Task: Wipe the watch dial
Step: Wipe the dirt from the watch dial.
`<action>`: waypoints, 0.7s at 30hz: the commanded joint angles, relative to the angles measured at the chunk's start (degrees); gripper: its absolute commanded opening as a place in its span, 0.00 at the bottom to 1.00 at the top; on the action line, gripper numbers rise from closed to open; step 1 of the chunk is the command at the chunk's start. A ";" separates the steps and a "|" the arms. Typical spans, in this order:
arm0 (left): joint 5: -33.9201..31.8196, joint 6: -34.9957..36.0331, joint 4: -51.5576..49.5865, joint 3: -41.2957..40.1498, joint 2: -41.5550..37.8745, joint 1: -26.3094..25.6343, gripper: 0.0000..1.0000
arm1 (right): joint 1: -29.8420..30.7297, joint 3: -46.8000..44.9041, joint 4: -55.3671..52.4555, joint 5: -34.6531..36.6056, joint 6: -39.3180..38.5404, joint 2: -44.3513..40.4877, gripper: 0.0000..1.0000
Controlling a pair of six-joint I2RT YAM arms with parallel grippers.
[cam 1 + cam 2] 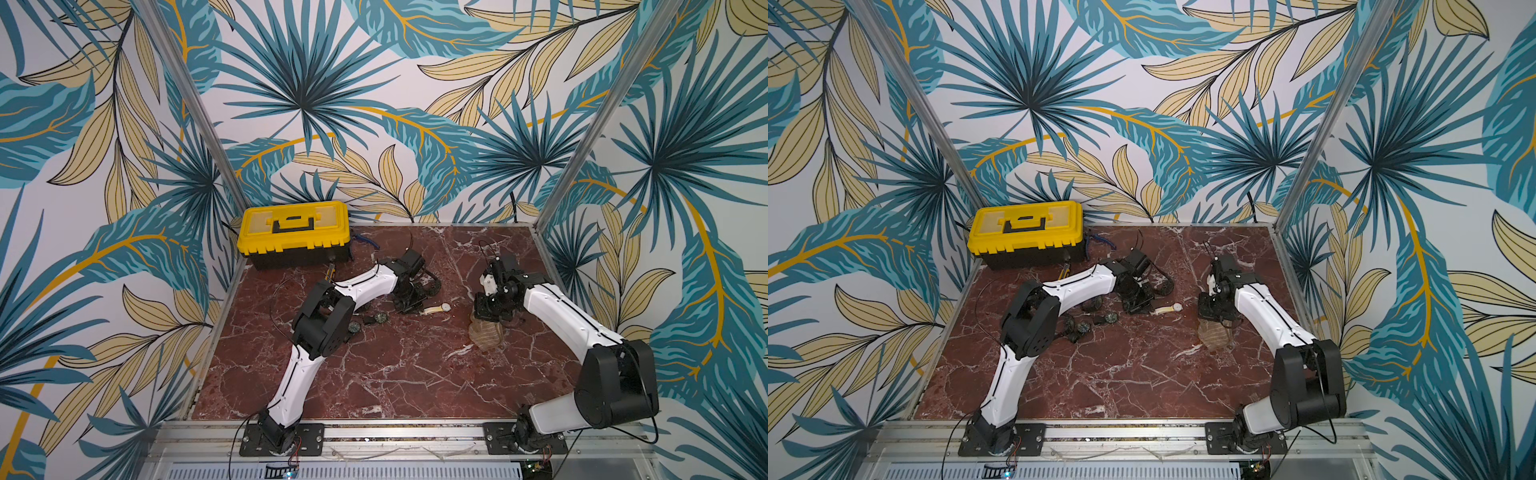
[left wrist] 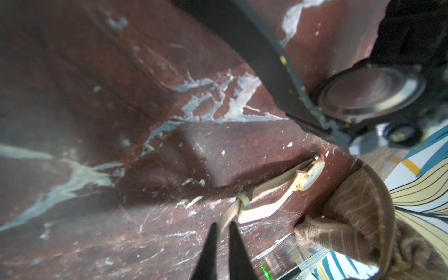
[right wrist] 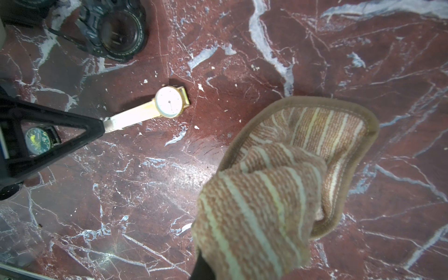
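The watch lies flat on the red marble table, with a gold case, a white dial (image 3: 169,101) facing up, and a cream strap (image 3: 132,117). Both top views show the dial (image 1: 445,307) (image 1: 1177,306). My left gripper (image 2: 222,228) is shut on the strap's free end, low at the table (image 1: 411,308). My right gripper (image 1: 487,316) is shut on a brown striped cloth (image 3: 278,181), which hangs bunched and hides most of the fingers. The cloth (image 1: 486,334) hangs to the right of the dial, apart from it.
A yellow toolbox (image 1: 293,228) stands at the back left. Several dark watches lie round the left arm: one behind the left gripper (image 3: 121,31), one with a green dial (image 3: 37,141), and others by the elbow (image 1: 380,318). The marble table (image 1: 395,374) spreads out in front.
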 commanded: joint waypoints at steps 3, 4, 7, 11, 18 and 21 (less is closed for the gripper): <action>1.59 0.48 -0.63 2.79 2.61 -0.31 0.00 | 1.19 -0.11 1.85 -2.27 0.64 3.17 0.00; 1.76 0.38 -0.62 3.02 3.07 -0.43 0.00 | 1.32 0.02 2.09 -2.50 0.75 3.57 0.00; 1.57 0.38 -0.62 3.86 3.74 -0.65 0.03 | 1.93 0.59 3.08 -3.17 0.94 4.63 0.00; 1.47 0.37 -0.63 4.52 4.34 -0.63 0.09 | 3.04 1.08 4.30 -4.20 1.21 6.38 0.00; 2.50 0.35 -0.63 4.93 5.11 -0.69 0.23 | 3.79 1.08 6.51 -5.85 1.60 9.39 0.00; 3.21 0.34 -0.63 4.90 5.33 -0.67 0.28 | 3.92 1.34 7.21 -6.54 1.68 10.77 0.00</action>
